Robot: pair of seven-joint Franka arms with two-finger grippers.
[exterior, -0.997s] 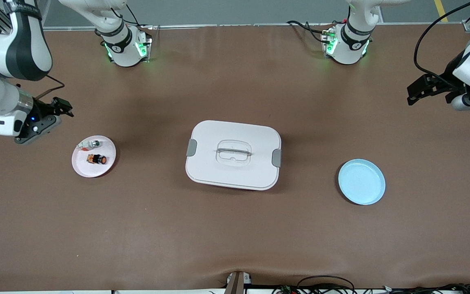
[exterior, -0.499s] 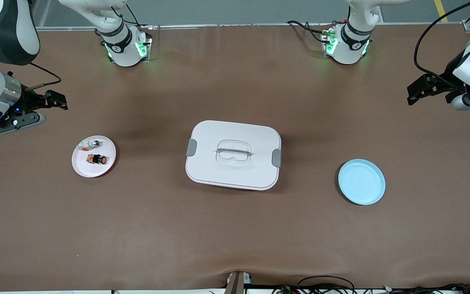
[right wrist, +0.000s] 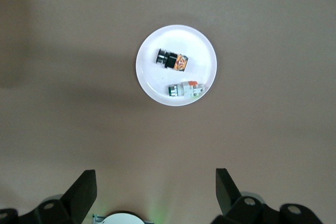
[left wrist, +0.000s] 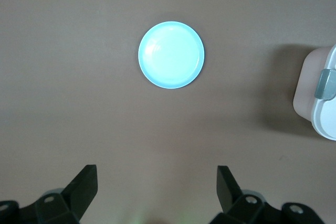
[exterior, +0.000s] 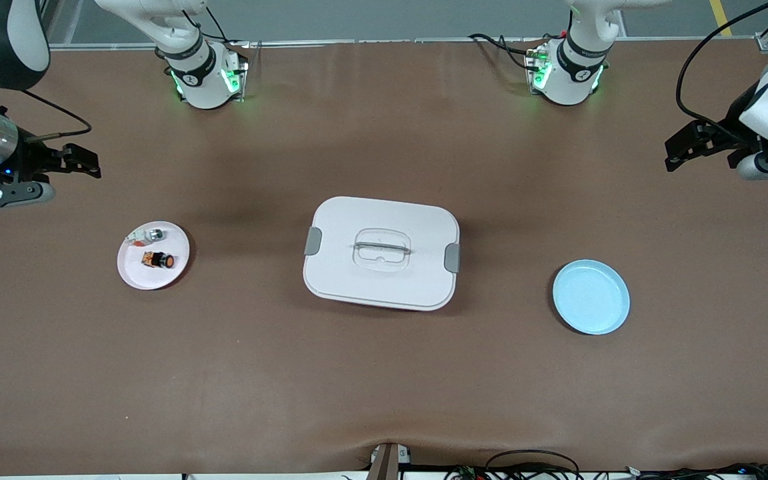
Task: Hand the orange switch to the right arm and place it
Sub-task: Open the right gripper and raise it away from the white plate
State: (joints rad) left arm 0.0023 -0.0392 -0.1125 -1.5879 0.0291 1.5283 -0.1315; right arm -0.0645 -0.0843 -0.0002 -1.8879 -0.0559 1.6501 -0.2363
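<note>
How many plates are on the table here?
2. A pink plate toward the right arm's end holds the orange switch and a silver-and-white part; a blue plate lies toward the left arm's end.

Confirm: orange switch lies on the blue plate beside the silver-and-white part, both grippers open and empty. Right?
Not quite. The switch lies on the white plate, as the right wrist view shows; the blue plate holds nothing. The rest stands: silver-and-white part beside it, left gripper and right gripper open and empty.
</note>
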